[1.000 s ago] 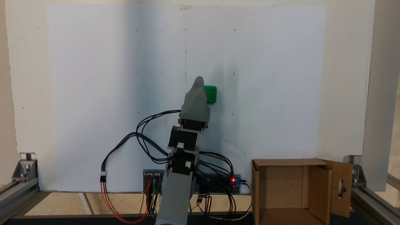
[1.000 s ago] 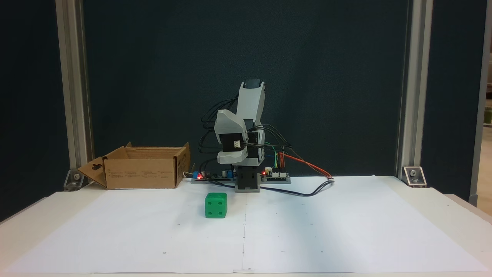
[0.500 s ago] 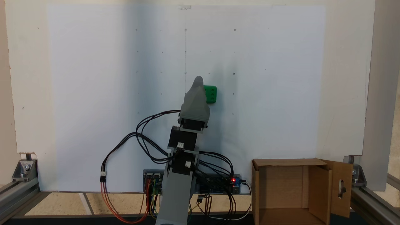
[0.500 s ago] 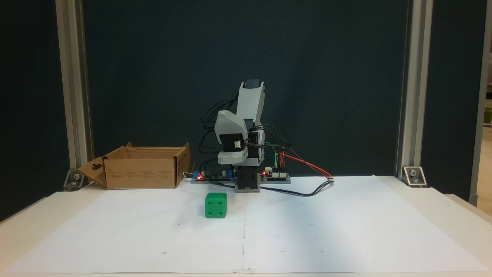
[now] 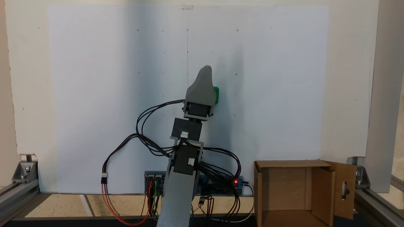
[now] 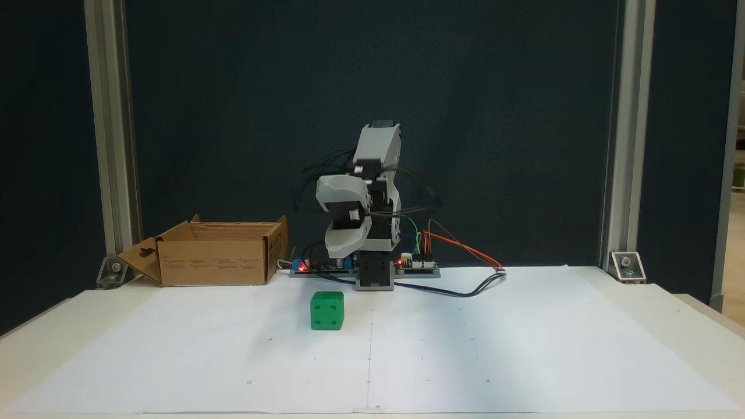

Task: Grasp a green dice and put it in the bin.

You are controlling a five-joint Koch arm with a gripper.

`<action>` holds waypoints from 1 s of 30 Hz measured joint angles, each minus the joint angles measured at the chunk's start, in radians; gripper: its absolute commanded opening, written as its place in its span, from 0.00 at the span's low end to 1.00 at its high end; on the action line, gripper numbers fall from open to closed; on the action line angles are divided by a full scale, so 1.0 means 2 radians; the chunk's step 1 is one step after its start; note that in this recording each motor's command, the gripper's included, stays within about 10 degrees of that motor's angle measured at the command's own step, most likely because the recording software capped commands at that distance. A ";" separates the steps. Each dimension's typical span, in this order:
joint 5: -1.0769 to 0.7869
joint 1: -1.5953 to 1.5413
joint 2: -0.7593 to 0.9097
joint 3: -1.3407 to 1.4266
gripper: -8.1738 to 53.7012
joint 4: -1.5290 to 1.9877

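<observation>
Green plastic is what I am after: the green dice (image 6: 327, 311) sits flat on the white paper sheet (image 6: 465, 349), a four-pip face toward the front camera, free of everything around it. In the view from above, my gripper (image 5: 206, 71) covers most of the cube, so just a green edge (image 5: 216, 94) peeks out at 3 o'clock of my grey shell. In the front view my gripper (image 6: 337, 250) hangs above the table, with the cube lower and toward 6 o'clock of it, clearly apart. I judge I am poised high so I can come down over the cube rather than knock it sideways. My pincer is spread open; the jaws show apart in the front view. It holds nothing. The bin (image 6: 218, 262) waits at 9 o'clock of my base in the front view, flaps (image 5: 344, 189) folded out, its mouth open upward to take a drop.
</observation>
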 measured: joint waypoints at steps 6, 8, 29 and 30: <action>0.000 -0.006 0.000 -0.165 0.83 0.216; 0.000 -0.011 0.000 -0.229 0.83 0.283; -0.110 0.041 -0.081 -0.410 0.86 0.936; -0.125 0.051 -0.096 -0.420 0.86 0.961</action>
